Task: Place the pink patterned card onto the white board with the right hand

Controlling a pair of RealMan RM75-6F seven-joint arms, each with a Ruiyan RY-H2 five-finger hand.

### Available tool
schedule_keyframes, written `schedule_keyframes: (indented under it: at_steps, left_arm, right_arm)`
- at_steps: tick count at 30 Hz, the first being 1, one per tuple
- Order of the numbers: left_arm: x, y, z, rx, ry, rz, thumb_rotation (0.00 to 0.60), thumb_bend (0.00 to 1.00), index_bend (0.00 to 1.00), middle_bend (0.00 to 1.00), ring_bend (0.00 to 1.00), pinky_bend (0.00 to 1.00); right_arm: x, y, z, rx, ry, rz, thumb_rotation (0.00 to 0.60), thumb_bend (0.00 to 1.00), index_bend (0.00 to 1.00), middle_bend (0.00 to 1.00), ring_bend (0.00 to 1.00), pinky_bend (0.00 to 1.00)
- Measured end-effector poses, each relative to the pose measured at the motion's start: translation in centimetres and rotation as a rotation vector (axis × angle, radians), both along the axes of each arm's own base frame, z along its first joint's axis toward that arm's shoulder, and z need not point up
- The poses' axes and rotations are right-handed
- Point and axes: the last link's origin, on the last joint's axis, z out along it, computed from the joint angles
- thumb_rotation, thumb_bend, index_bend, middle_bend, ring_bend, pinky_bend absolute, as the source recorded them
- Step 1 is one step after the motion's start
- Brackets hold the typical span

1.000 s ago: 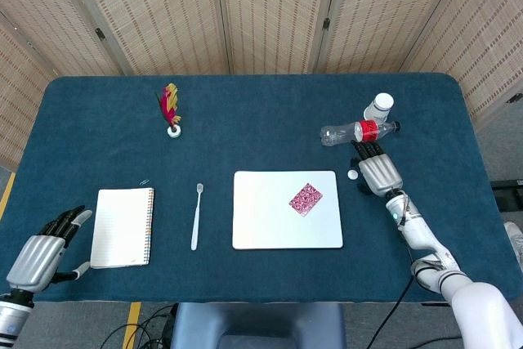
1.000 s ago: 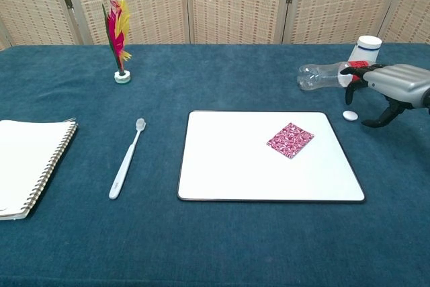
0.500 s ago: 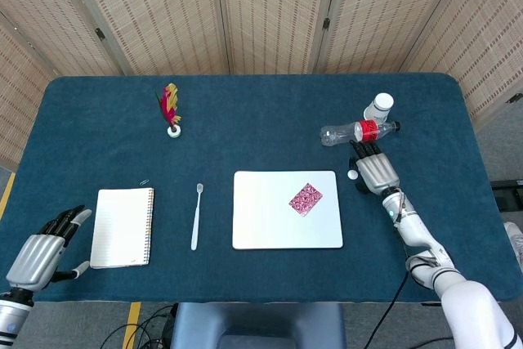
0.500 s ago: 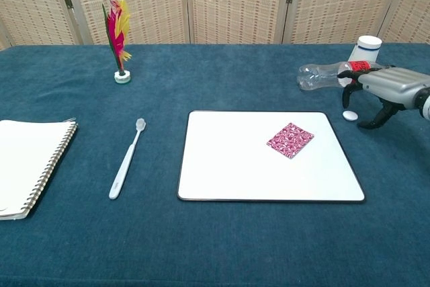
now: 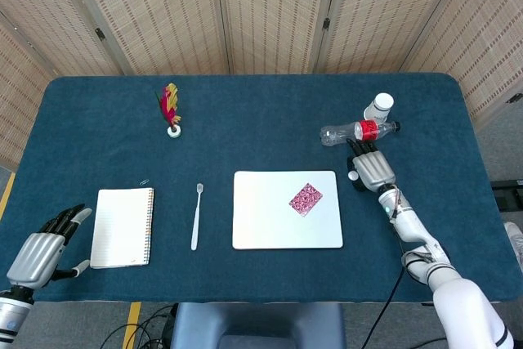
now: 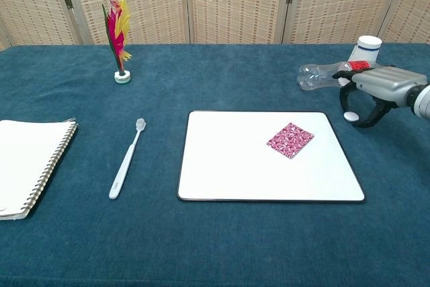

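Two hands frame your blue tabletop [image 5: 245, 120], and neither holds anything. The card [image 5: 305, 199] [image 6: 290, 140] lies flat on the board [image 5: 270, 226] [image 6: 235, 173], toward its right half, turned like a diamond and well inside the edges. Your right hand [image 5: 372, 169] [image 6: 376, 89] hovers palm down just beyond the board's right edge, fingers apart and empty, clear of the card. A small white cap [image 5: 352, 175] [image 6: 350, 116] sits on the cloth beside it, under the fingertips in the chest view. Just behind the hand, a clear bottle [image 5: 355, 131] [image 6: 322, 75] with a red label lies on its side near a white cup [image 5: 378, 107] [image 6: 367, 48]. Your left hand [image 5: 41, 249] hovers at the near left corner, fingers spread, beside the notebook [image 5: 122, 226] [image 6: 27, 166]. A toothbrush [image 5: 196, 217] [image 6: 126, 159] lies between notebook and board; a shuttlecock [image 5: 170, 109] [image 6: 117, 35] stands farther back.
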Motion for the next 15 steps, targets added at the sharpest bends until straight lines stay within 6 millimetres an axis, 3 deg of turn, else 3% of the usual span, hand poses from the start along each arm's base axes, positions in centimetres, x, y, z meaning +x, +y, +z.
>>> schedule_keyframes:
  at_steps: [15]
  left_arm:
    - [0.1, -0.3, -0.1, 0.001, -0.001, -0.008, 0.600, 0.25, 0.00, 0.07, 0.10, 0.23]
  right_arm:
    - [1.5, 0.5, 1.5, -0.041, -0.076, 0.095, 0.600, 0.21, 0.58, 0.07, 0.00, 0.00]
